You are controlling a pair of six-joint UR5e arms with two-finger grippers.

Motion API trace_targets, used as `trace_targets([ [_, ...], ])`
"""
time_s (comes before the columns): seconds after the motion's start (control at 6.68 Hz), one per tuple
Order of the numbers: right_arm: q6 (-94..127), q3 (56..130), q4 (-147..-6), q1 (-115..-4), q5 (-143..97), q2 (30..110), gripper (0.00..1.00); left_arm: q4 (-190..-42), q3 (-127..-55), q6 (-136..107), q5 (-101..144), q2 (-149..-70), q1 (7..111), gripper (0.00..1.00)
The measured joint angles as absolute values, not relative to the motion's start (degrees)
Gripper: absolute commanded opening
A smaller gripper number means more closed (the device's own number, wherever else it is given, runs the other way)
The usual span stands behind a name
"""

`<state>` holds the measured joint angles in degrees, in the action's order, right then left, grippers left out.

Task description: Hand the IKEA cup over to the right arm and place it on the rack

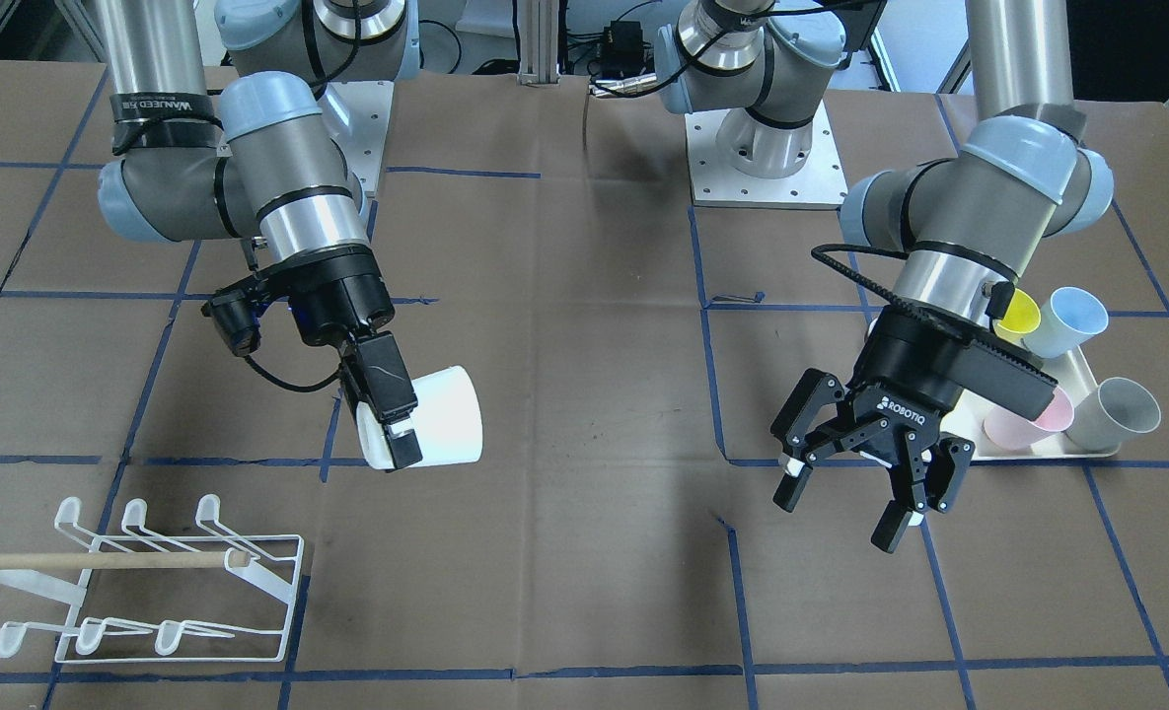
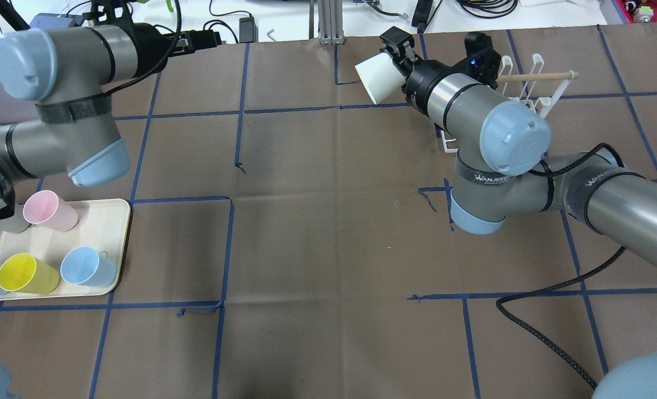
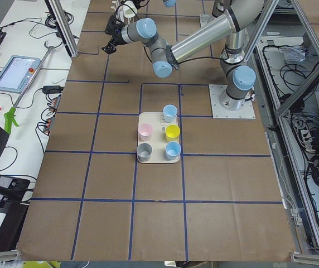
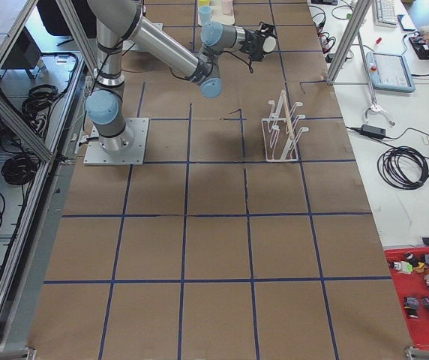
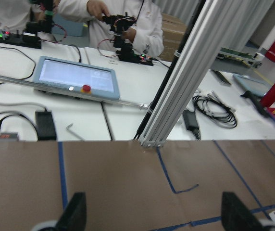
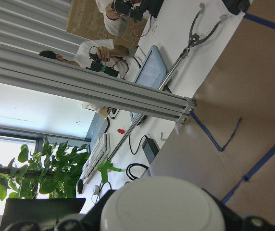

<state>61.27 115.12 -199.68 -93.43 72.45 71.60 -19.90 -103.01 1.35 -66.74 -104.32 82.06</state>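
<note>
A white IKEA cup (image 1: 443, 418) is held on its side above the table by my right gripper (image 1: 401, 429), which is shut on it near the base. The cup also shows in the overhead view (image 2: 378, 78), and its base fills the bottom of the right wrist view (image 6: 164, 204). The white wire rack (image 1: 165, 592) with a wooden dowel stands on the table below and to the side of the cup, apart from it. My left gripper (image 1: 855, 503) is open and empty over the table, with its fingertips (image 5: 75, 214) spread wide.
A cream tray (image 2: 92, 227) by the left arm holds pink (image 2: 50, 210), yellow (image 2: 26, 274), blue (image 2: 87, 267) and grey (image 1: 1117, 414) cups. Blue tape lines cross the brown table. A cable (image 2: 550, 327) trails from the right arm.
</note>
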Motion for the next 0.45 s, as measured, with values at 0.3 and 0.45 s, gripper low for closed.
trace_targets([
  [0.3, 42.7, 112.3, -199.1, -90.1, 72.7, 70.2, 0.14, -56.1, -90.9, 1.0, -81.3, -102.3, 86.4, 0.99],
  [0.45, 34.0, 111.0, -199.0, -88.8, 72.7, 69.2, 0.14, -74.4, -84.3, 0.9, -85.2, -102.0, 87.1, 0.99],
])
